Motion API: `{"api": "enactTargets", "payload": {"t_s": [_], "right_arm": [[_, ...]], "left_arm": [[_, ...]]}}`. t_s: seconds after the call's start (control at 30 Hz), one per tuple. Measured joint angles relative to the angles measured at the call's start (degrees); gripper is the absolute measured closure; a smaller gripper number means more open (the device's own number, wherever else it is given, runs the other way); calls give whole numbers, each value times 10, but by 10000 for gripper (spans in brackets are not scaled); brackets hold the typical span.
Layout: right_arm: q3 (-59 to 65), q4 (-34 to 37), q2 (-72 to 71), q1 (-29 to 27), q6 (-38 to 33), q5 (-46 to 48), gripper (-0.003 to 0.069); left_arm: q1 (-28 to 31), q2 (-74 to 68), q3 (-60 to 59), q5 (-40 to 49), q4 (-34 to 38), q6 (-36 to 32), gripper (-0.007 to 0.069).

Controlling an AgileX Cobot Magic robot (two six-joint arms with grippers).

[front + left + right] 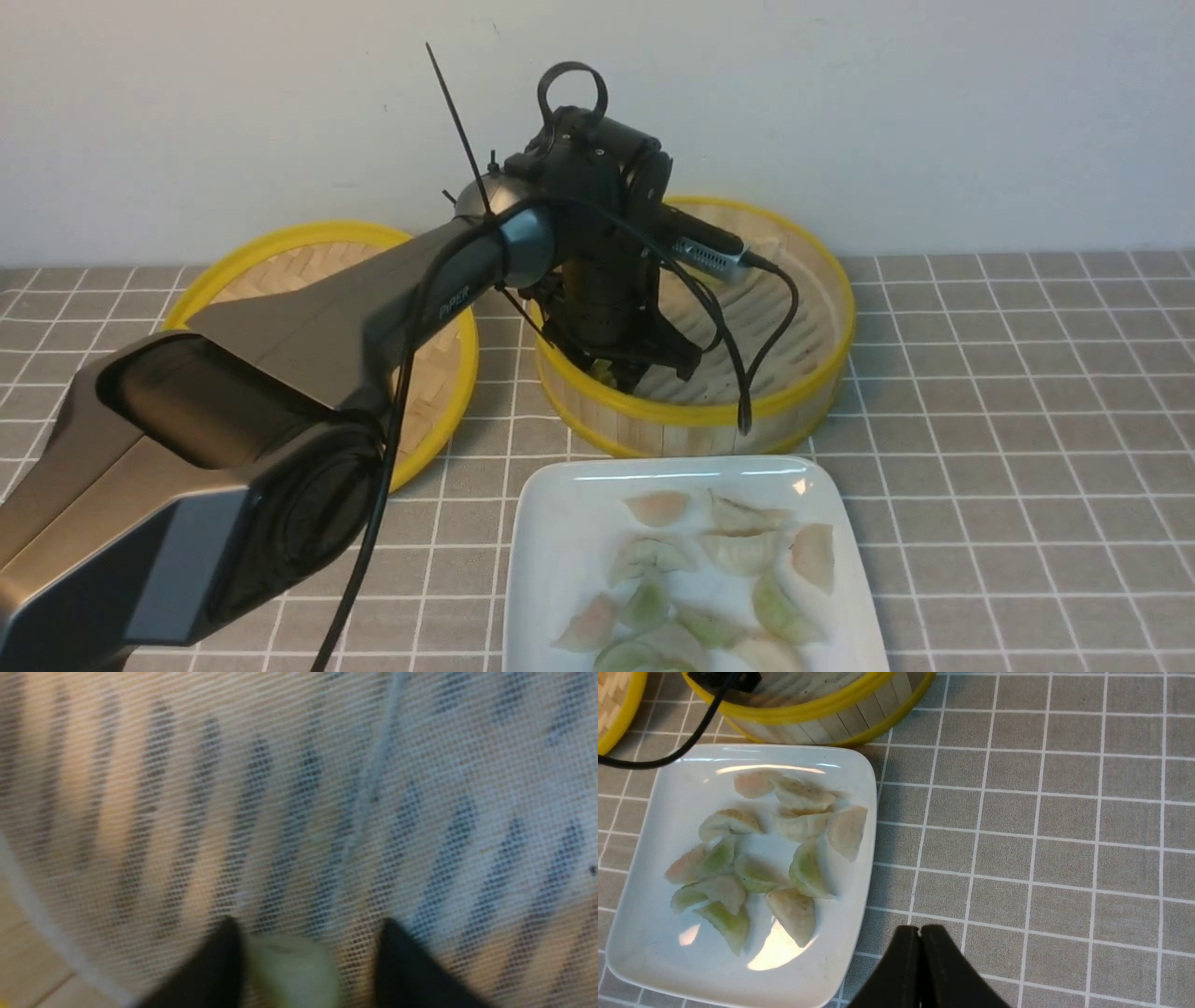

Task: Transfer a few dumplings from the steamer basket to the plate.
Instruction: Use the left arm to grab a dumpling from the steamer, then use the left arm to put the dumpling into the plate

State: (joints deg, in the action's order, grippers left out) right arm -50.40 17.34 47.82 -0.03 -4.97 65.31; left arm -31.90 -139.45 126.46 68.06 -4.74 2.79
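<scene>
Basket: round bamboo steamer basket with yellow rims (812, 397).
Plate: glossy white square plate (560, 532), in front of basket, holds pale green dumplings (805, 870).
Left claw (308, 926): inside basket, open around one dumpling (289, 970); squeeze softly, lift straight.
Right claw (920, 952): closed, empty, in front of basket.
Views: only left wrist view shows the gap.

Checked cloth (1027, 420) — basket (672, 431), woven disc (317, 230), plate (560, 523).
</scene>
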Motion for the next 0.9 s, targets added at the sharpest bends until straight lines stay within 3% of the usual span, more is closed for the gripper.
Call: {"api": "enactTargets", "payload": {"t_s": [0.03, 0.47, 0.57, 0.73, 0.9], "right_arm": [[0, 0, 0, 0, 0, 0, 672], [0, 0, 0, 0, 0, -1, 672], [0, 0, 0, 0, -1, -5, 672], [0, 0, 0, 0, -13, -8, 672], [0, 0, 0, 0, -17, -14, 672]], "left_arm": [[0, -1, 10, 7, -3, 0, 465], [0, 68, 86, 27, 47, -28, 468], [0, 130, 46, 26, 70, -28, 468], [0, 264, -156, 26, 129, -28, 468], [0, 274, -295, 28, 181, -53, 468]]}}
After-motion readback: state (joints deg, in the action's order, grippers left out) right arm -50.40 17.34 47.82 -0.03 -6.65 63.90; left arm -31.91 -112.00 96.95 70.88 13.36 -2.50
